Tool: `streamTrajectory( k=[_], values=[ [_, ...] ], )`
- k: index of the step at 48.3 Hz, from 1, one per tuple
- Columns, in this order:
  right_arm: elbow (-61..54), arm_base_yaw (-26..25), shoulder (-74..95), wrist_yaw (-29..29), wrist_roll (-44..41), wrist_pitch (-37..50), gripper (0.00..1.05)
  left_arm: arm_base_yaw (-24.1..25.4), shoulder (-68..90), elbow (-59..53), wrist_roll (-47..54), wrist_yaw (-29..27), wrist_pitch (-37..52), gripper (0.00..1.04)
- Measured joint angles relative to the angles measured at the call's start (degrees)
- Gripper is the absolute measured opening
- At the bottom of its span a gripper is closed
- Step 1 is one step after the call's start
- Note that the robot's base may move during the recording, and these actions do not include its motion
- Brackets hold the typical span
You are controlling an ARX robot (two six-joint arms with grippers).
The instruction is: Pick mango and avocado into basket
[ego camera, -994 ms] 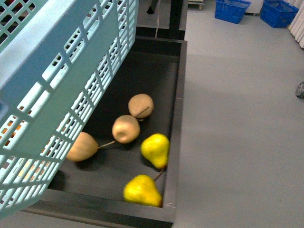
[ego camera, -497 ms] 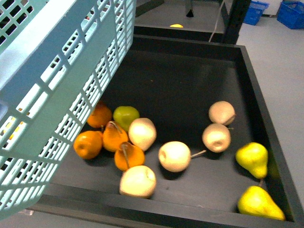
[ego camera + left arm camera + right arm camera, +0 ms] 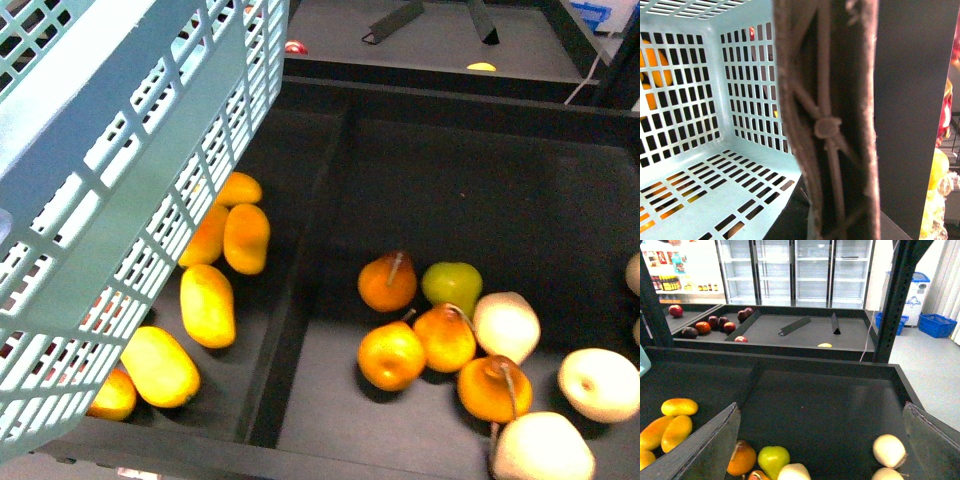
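The basket (image 3: pixel 130 180) is seen tilted at upper left of the front view, over yellow mangoes (image 3: pixel 207 305); its handle (image 3: pixel 827 125) is blurred against the left wrist lens, and the left gripper is holding the basket. The right gripper (image 3: pixel 821 412) is spread wide, grasping nothing, above the pears (image 3: pixel 742 457). The mango and avocado cannot be singled out among small dark fruits (image 3: pixel 720 322) in the far bin (image 3: pixel 805 342).

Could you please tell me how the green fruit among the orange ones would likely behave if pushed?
The green fruit looks round, so it would probably roll on the flat bin floor. Its skin looks smooth, so it may slip in a claw. An orange fruit lies close beside it, so a push would likely nudge that.
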Motion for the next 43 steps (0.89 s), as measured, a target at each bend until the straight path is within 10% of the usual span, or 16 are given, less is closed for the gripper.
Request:
streamTrajectory(
  k=[43],
  values=[
    [0.00, 0.00, 0.00, 0.00, -0.02, -0.07, 0.97, 0.00, 0.07, -0.07, 0.09, -0.17, 0.00, 0.06]
  ],
)
